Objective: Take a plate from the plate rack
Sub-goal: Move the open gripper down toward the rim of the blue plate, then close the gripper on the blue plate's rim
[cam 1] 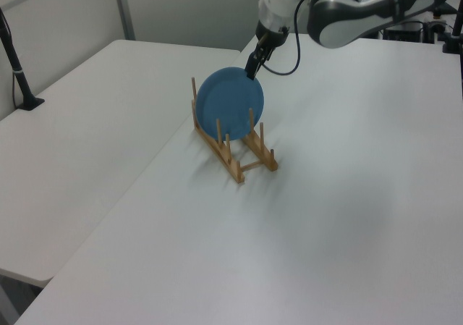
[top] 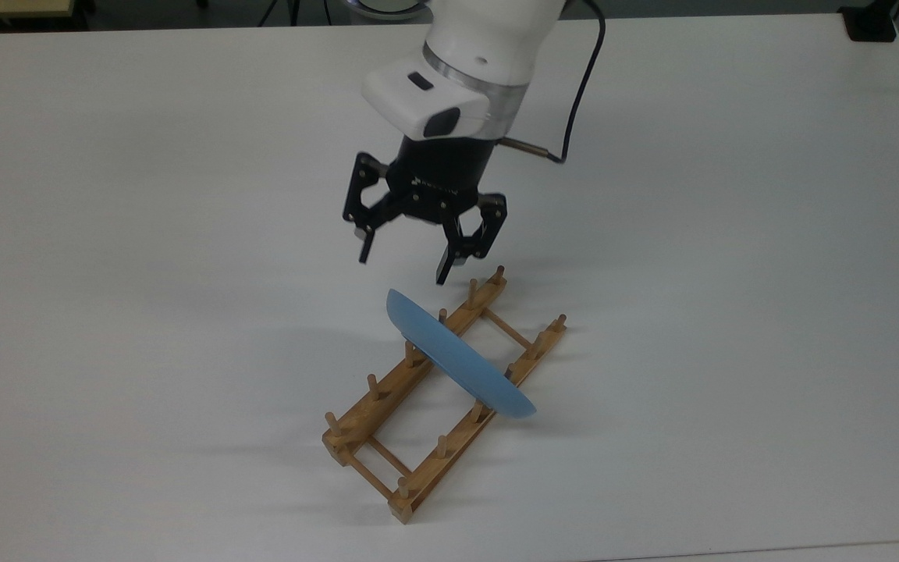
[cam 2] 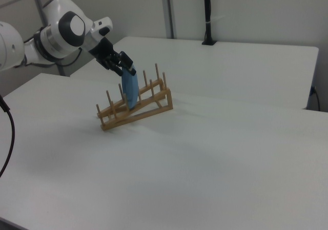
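A long, low plate rack (top: 440, 389) of light-brown wood, two rails with upright round pegs joined by thin crossbars, sits on the smooth white worktop (top: 730, 273). The plate (top: 457, 361), round, shallow and matte light blue, stands on edge across the rack's middle between pegs. Beyond it in the top view, the black tool (top: 404, 267) hangs from a glossy white arm (top: 481, 55), its two thin fingers spread wide and empty, close above the plate's upper rim.

Matt smooth blue plate (top: 457, 359), light-brown wooden plate rack (top: 387, 406), smooth white table (top: 730, 273)
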